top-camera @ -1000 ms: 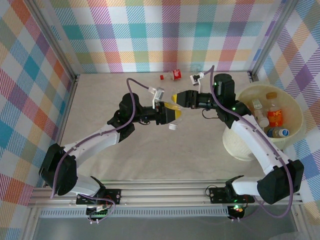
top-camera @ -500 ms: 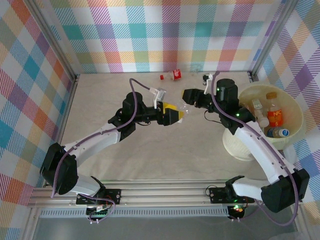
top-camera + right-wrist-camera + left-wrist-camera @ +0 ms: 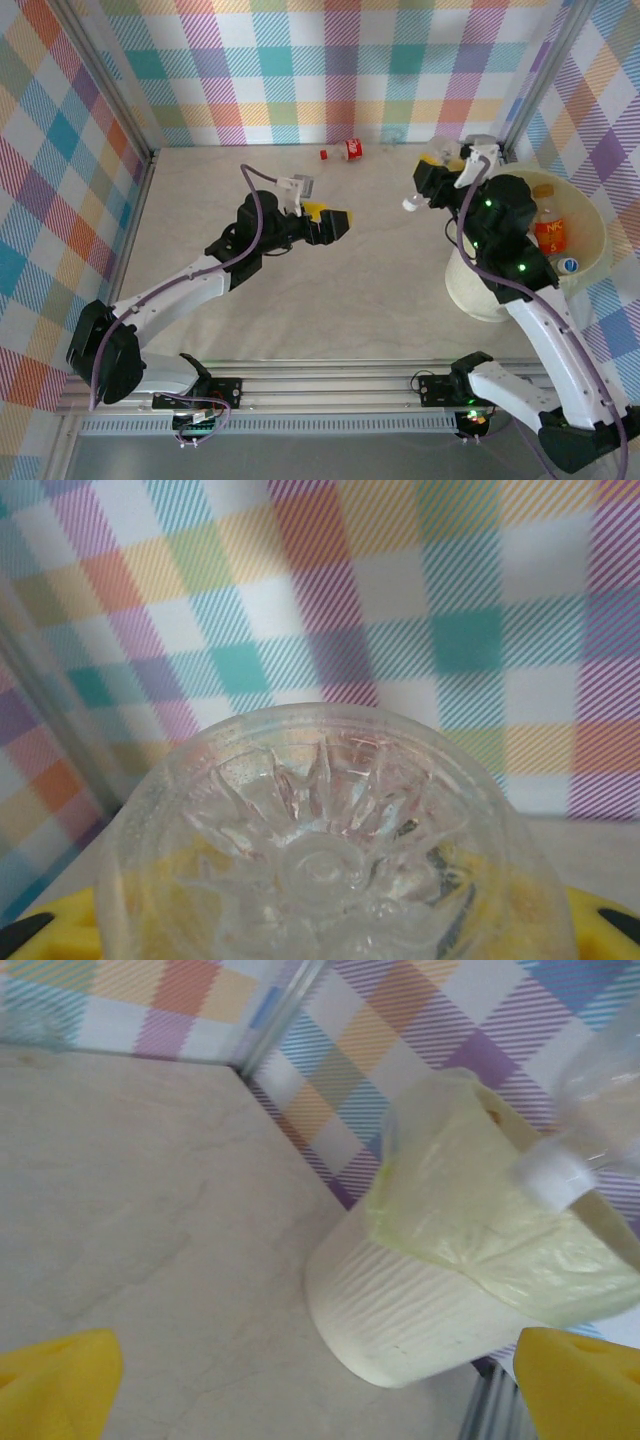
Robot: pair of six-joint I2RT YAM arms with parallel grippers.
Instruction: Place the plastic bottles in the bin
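Plastic bottle (image 3: 330,865) number 1 for me is the clear one pinched in my right gripper (image 3: 428,186), held off the table (image 3: 300,300) just left of the bin (image 3: 478,288). My right wrist camera looks straight onto its moulded star base, with my yellow fingers (image 3: 75,930) pressed against 2 opposite sides of the body. Its white cap (image 3: 410,203) points away from me, toward the middle of the table. My left gripper (image 3: 320,1390) hangs over mid-table with its jaws spread wide and nothing between them.

I can see no liquid through the base, so I judge the bottle empty and very light. Its thin wall should give under my pads rather than crack, so breaking it is no worry, but the smooth round body could twist or squirt out of a loose pinch. The best hold, I think, is across the widest part of the body, where the pads get most contact, not on the narrow neck. It should be firm enough to dent the wall slightly.

The bin already holds an amber bottle with an orange label (image 3: 550,232) among others. 1 red-labelled bottle (image 3: 352,149) lies by the far wall, well apart from both grippers. I would take that one across its label.
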